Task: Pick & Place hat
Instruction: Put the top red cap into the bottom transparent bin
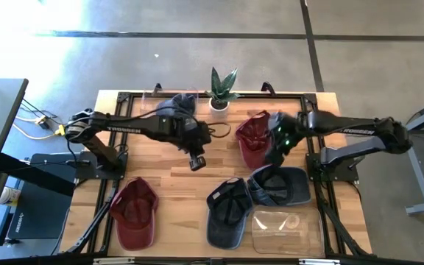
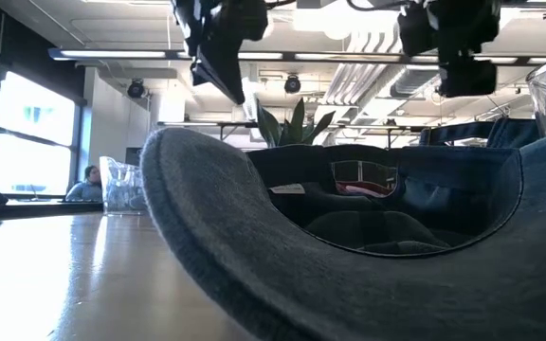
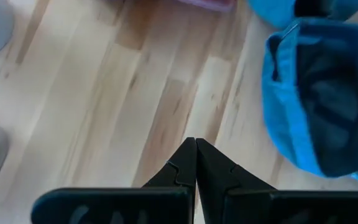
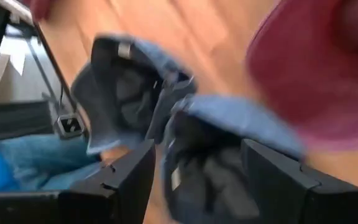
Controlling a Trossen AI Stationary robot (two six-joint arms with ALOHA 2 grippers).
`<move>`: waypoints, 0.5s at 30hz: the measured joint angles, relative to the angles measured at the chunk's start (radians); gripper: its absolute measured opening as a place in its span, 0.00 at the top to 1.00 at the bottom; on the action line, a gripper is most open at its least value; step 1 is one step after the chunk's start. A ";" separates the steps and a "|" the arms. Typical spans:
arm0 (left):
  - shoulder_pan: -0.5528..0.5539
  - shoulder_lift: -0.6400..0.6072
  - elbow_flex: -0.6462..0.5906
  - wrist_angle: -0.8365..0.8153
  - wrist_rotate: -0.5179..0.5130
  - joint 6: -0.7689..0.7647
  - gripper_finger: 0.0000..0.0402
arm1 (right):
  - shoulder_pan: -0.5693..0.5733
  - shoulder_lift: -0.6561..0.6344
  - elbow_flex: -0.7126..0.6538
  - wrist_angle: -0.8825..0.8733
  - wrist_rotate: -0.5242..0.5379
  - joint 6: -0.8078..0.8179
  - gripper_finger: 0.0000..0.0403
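**Over the right half of the table: right arm moving in on a hat**

Right gripper (image 1: 277,153) hangs above the table (image 1: 160,177), toward its right edge, between the red hat (image 1: 255,140) at the far side and the blue hat (image 1: 280,185) just nearer the front. Its wrist view shows the jaws spread wide with nothing between them; a blue hat (image 4: 216,155) lies directly beyond the fingers (image 4: 129,180), a second blue hat (image 4: 120,93) beside it.

Left gripper (image 1: 196,162) hovers over bare wood mid-table, jaws pressed together, empty. Moving, by the look of it.

Judged step: approach, grasp not yet made. All hats but one sit on the table: another red hat (image 1: 133,213) at the front-left corner, a blue hat (image 1: 227,213) at front centre; a blue-grey hat (image 1: 174,107) sits in a clear tub at the far edge near the plant (image 1: 221,90). Which hat is the target I cannot say for certain.

Next move calls for: descent, then closing on a brim or crown edge. Soft fabric, so it may fold or slip.

View notes:
- High view gives the whole layout and the clear tub (image 1: 284,230) at the front-right corner; jaw state unreadable there.
- Wrist views alone settle the jaws.
- Low view is mostly filled by a hat brim (image 2: 254,246); both grippers sit at its top edge, clearly off the table.
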 joint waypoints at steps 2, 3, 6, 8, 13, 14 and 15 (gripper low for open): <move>-0.021 -0.025 -0.027 0.004 -0.004 -0.003 1.00 | 0.061 0.028 0.000 0.024 0.005 0.074 0.42; -0.035 -0.038 -0.050 0.024 -0.002 -0.003 1.00 | 0.087 0.044 0.000 0.047 0.012 0.114 0.42; -0.079 -0.077 -0.154 0.141 0.007 -0.008 1.00 | 0.138 0.091 0.000 0.113 0.076 0.220 0.42; -0.101 -0.086 -0.218 0.225 0.024 -0.033 1.00 | 0.148 0.115 0.000 0.147 0.127 0.278 0.42; -0.135 -0.133 -0.262 0.271 0.044 -0.160 1.00 | 0.107 0.153 0.000 0.139 0.211 0.333 0.42; -0.148 -0.141 -0.262 0.264 0.046 -0.176 1.00 | 0.091 0.154 0.000 0.121 0.220 0.330 0.42; -0.165 -0.148 -0.264 0.250 0.045 -0.188 1.00 | 0.068 0.154 0.000 0.094 0.225 0.320 0.42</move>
